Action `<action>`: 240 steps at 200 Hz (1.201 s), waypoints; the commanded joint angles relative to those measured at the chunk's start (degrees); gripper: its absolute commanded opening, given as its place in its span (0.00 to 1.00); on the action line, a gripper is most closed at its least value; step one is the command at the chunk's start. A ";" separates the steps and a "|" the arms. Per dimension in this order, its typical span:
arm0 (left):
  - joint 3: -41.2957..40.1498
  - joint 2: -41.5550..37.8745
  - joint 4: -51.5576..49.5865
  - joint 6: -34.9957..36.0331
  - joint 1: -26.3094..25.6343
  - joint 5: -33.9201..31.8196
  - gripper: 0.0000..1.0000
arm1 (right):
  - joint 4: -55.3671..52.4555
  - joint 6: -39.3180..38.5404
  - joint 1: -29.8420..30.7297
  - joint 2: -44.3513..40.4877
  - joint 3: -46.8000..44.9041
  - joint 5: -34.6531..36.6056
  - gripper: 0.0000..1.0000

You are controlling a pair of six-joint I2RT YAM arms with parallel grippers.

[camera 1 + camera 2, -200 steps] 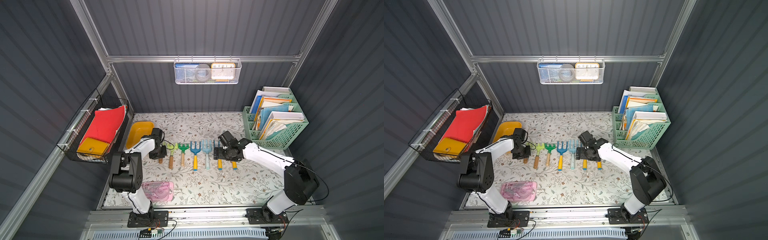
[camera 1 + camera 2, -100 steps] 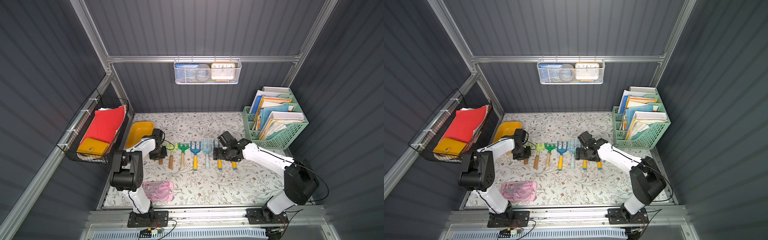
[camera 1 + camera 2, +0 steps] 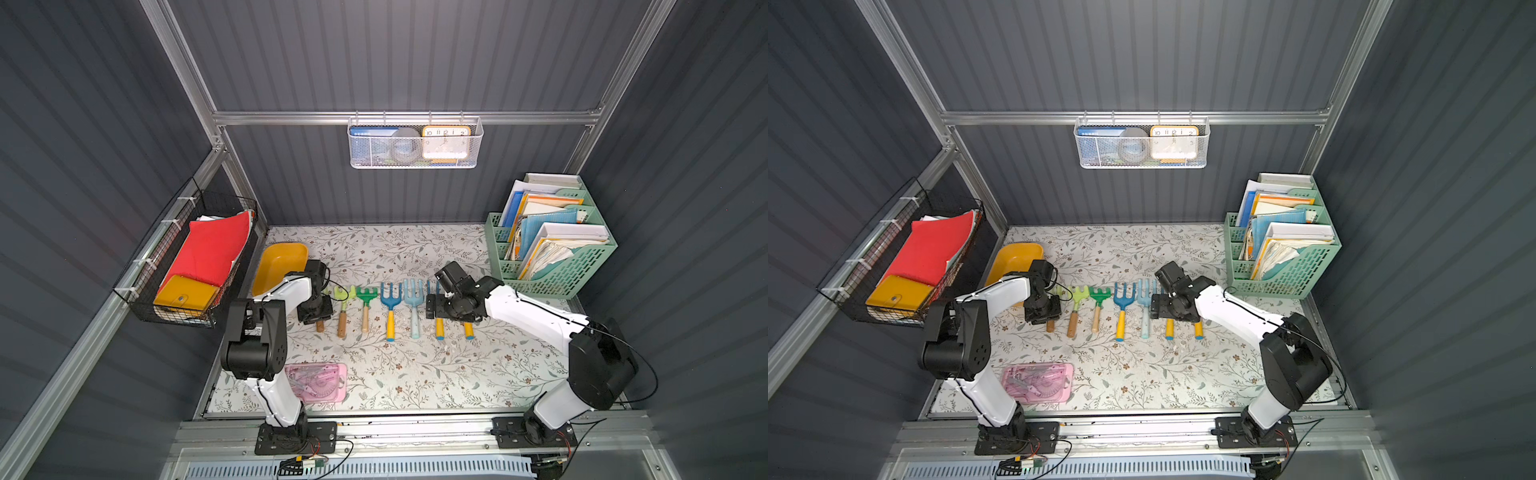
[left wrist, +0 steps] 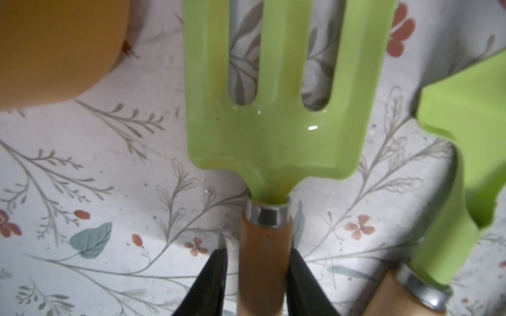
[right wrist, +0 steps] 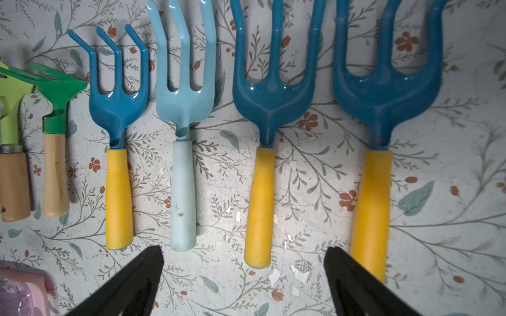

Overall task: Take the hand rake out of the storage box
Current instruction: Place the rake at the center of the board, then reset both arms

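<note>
Lime hand rake [image 4: 276, 131] lies on surface [image 4: 82, 164] beside storage box [image 4: 54, 49], long axis running straight between left fingers [image 4: 210, 284], clamped-or-slack unclear; right fingers [image 5: 131, 284] spread, empty, farther off.

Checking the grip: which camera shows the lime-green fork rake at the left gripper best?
Left wrist: the lime-green rake fills the frame, lying on the mat, black fingers either side of its wooden handle. In both top views the left gripper hides all but the handle end. Right wrist view misses it.
</note>
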 commanded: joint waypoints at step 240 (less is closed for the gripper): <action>-11.51 -14.35 48.72 3.35 1.09 -7.72 1.00 | 41.25 -26.24 -26.24 -13.68 -21.38 17.03 0.99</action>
